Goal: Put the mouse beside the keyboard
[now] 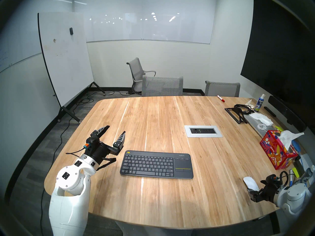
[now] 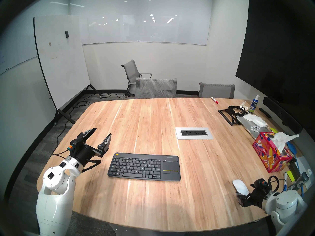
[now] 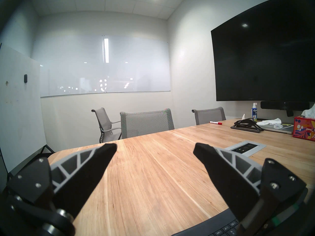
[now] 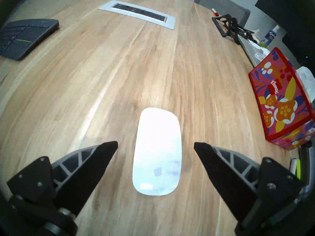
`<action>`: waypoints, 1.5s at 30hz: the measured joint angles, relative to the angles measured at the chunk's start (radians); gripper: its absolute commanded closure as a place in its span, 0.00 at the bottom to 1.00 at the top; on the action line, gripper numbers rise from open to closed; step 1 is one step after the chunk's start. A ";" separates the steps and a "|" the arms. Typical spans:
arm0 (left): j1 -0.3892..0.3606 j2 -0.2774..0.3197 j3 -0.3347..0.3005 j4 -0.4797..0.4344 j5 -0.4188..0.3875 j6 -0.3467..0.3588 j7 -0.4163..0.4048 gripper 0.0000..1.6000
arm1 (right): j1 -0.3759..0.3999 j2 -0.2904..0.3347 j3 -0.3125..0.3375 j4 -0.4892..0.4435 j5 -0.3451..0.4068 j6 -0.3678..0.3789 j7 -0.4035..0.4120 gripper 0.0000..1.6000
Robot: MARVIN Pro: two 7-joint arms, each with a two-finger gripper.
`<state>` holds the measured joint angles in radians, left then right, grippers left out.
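The glossy white oval mouse point(image 4: 157, 152) lies on the wooden table point(image 4: 119, 77) between the right gripper point(image 4: 155, 146)'s spread fingers point(image 4: 102, 154), touching neither. It sits well apart from the dark grey keyboard point(image 1: 156, 165); the left gripper point(image 1: 113, 131) hovers open beside that keyboard's far end.

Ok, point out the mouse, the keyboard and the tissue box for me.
mouse point(image 4: 157, 150): right wrist view, centre of its glossy white top.
keyboard point(image 1: 148, 164): head left view, middle of the key field.
tissue box point(image 1: 276, 154): head left view, its patterned red side face.
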<state>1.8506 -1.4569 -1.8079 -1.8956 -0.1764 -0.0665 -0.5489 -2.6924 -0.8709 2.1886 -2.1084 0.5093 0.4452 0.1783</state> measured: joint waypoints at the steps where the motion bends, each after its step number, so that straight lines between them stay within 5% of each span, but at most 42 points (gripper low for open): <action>1: 0.000 0.000 0.000 0.000 0.000 0.000 0.000 0.00 | 0.003 0.002 -0.003 0.003 0.001 0.001 0.001 0.00; 19: 0.000 0.000 0.000 0.000 0.000 0.000 0.000 0.00 | 0.111 0.011 -0.080 0.054 0.047 0.043 -0.052 0.00; 45: 0.000 0.000 0.000 0.000 0.000 0.000 0.000 0.00 | 0.181 -0.015 -0.068 0.091 0.102 0.113 -0.079 0.00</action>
<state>1.8506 -1.4569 -1.8079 -1.8956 -0.1765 -0.0665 -0.5489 -2.5112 -0.8859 2.1208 -2.0173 0.6109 0.5584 0.0997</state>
